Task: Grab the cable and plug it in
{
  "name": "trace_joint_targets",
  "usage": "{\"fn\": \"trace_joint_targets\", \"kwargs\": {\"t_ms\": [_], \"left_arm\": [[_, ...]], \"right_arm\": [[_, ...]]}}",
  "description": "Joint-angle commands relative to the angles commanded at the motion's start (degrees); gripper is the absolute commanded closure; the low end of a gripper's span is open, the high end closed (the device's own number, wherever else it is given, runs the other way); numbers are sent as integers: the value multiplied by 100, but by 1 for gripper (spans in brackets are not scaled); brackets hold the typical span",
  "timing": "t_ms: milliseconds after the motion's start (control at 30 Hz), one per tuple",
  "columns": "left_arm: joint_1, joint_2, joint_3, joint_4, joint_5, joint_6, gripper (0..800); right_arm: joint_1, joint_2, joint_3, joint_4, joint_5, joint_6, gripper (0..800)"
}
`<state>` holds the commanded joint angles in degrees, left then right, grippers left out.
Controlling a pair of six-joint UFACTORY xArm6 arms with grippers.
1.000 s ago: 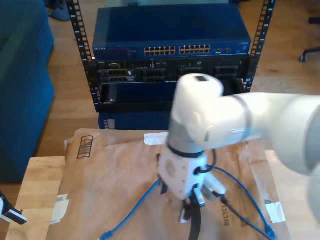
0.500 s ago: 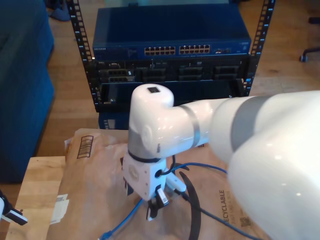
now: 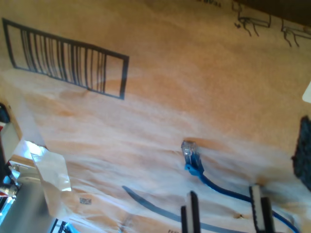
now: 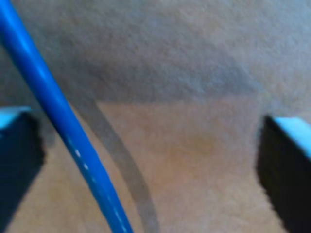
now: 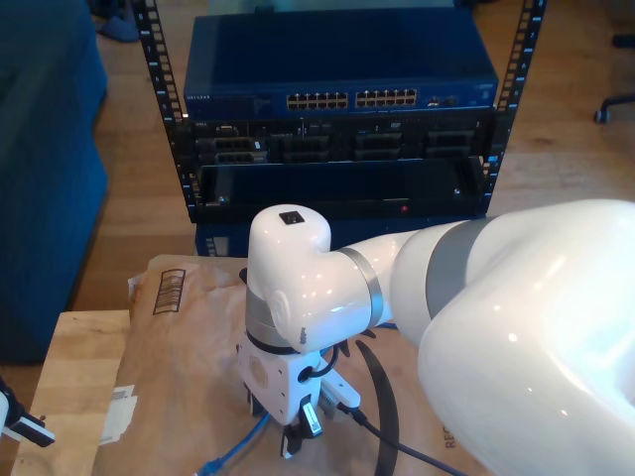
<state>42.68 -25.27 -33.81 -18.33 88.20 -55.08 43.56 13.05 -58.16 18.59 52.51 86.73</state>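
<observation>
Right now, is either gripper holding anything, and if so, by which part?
Nothing is held. My first gripper is open above the cable; my second gripper is open, the cable passing untouched between its fingers.

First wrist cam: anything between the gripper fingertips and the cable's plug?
Nothing but bare brown paper and the cable itself, trailing from its plug back between my first gripper's open fingers.

Exterior view: even, moderately bright light. Soft specular highlights sit on the glossy white rounded arm housing [image 5: 298, 278], strongest at lower right of frame; focus is slightly soft throughout. First wrist view: warm light on the crinkled brown paper sheet [image 3: 160, 87], a faint shadow trailing beside the thin bright blue cable [image 3: 209, 182]; the frame's lower left corner is blurred. Second wrist view: heavily defocused; the cable [image 4: 63, 126] casts a soft curved grey shadow, upper half dimmer.
</observation>
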Motion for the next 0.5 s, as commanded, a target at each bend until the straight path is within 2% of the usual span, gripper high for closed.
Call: {"fn": "trace_joint_targets", "kwargs": {"t_ms": [133,233,333,433,500], "left_arm": [[0,0,-9,0,0,0,0],[0,-9,-26,0,0,0,0],[0,-9,-62,-9,9,-9,0],[-79,-18,-193,-246,35,-9,0],[-185,-9,-378,-466,273,-9,0]], "right_arm": [[0,26,-35,0,0,62,570],[-9,18,-44,9,0,70,762],[-26,-176,-88,26,18,176,797],[-281,-712,-79,158,114,229,798],[-747,-1160,-44,211,404,229,798]]}}
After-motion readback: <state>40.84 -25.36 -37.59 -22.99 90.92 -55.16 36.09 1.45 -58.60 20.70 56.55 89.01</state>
